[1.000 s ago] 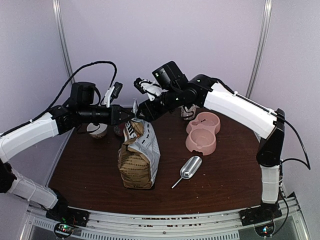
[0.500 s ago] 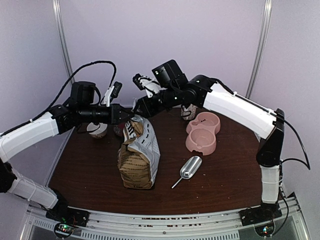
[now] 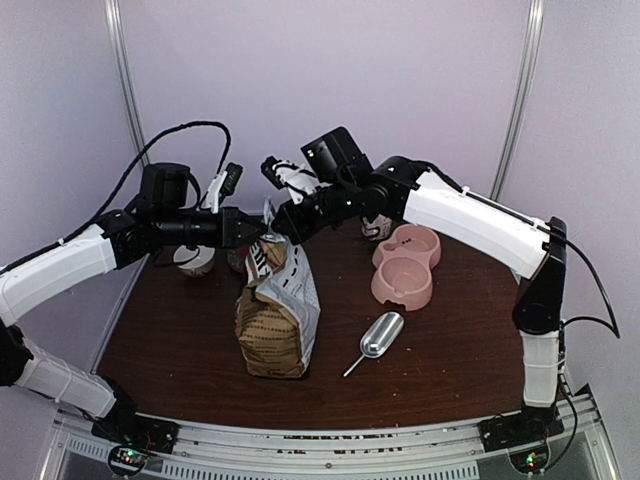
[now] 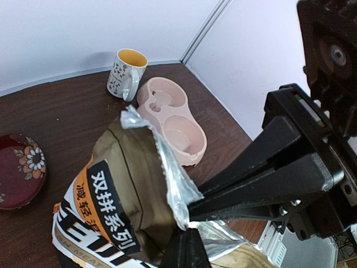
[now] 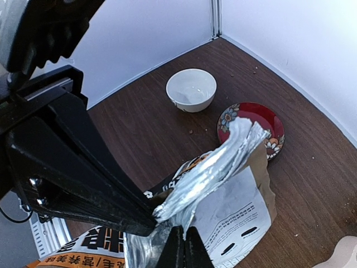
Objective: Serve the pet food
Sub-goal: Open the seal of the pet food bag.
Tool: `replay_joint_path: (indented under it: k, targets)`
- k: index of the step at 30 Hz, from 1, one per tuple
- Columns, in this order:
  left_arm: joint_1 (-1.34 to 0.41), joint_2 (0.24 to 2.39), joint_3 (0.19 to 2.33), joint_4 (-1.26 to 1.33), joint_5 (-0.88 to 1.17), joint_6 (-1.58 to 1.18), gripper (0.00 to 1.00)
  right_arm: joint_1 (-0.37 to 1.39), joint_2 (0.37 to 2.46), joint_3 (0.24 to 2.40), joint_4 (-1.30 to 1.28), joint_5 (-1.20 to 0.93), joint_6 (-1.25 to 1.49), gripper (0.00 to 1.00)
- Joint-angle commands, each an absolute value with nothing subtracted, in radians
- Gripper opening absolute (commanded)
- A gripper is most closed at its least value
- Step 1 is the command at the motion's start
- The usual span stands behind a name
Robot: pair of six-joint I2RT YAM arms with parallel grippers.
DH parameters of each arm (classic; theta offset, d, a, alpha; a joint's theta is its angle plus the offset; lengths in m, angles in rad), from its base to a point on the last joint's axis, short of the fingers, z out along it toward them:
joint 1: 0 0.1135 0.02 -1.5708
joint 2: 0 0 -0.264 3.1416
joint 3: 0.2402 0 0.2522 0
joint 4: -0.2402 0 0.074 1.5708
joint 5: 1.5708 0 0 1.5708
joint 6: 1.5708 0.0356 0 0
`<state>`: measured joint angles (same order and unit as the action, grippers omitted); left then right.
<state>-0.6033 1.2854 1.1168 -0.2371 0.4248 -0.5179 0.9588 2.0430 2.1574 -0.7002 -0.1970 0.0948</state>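
L gripper: jaws pressed together, w/ the foil lip of the pet food bag pinched at bottom ctr of the L wrist view. R gripper: jaws likewise shut tight, w/ the opposite foil edge pinched at bottom ctr of the R wrist view. In the top view both tips are seen meeting over the bag mouth, upper ctr-left. The mouth is still closed and its silver edge is shown. The kibble itself can't be made out, as the bag's inside is hidden.

Print on the bag, L wrist view, lower left: a black band w/ white chars "双拼系列". An orange band is set beside it w/ black chars, partly cut off ("减轻" is legible). Big black block letters are cropped below, and small "MEAT" is read at the frame's bottom edge. In the R wrist view a pale panel w/ fine print is seen, too small to be read.

The bag is stood upright on the dark wood bench, ctr-left of the top view. A metal scoop is laid to its lower right. A pink double bowl is set at ctr-right, w/ a patterned mug, yellow inside, behind it. A white bowl and a flowered red saucer are placed at the bag's upper left.
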Motion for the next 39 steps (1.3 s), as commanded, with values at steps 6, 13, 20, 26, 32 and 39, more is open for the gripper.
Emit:
replay_joint_path:
  k: [6, 13, 20, 26, 32, 39]
  targets:
    - [-0.611, 1.280, 1.150, -0.374, 0.380, -0.493, 0.00, 0.940, 2.027, 2.192, -0.775, 0.012, 0.088, 0.00]
    - [-0.611, 1.275, 1.184, -0.428, 0.345, -0.475, 0.00, 0.915, 2.000, 2.215, -0.818, 0.048, 0.110, 0.00]
    - [-0.611, 1.266, 1.203, -0.468, 0.320, -0.460, 0.00, 0.909, 1.971, 2.216, -0.849, 0.077, 0.095, 0.00]
    - [-0.611, 1.254, 1.206, -0.491, 0.314, -0.451, 0.00, 0.907, 1.956, 2.216, -0.872, 0.110, 0.085, 0.00]
    - [-0.612, 1.260, 1.213, -0.497, 0.317, -0.448, 0.00, 0.907, 1.938, 2.209, -0.854, 0.049, 0.074, 0.00]
    - [-0.613, 1.269, 1.218, -0.473, 0.338, -0.460, 0.00, 0.916, 1.954, 2.224, -0.802, -0.091, 0.083, 0.17]
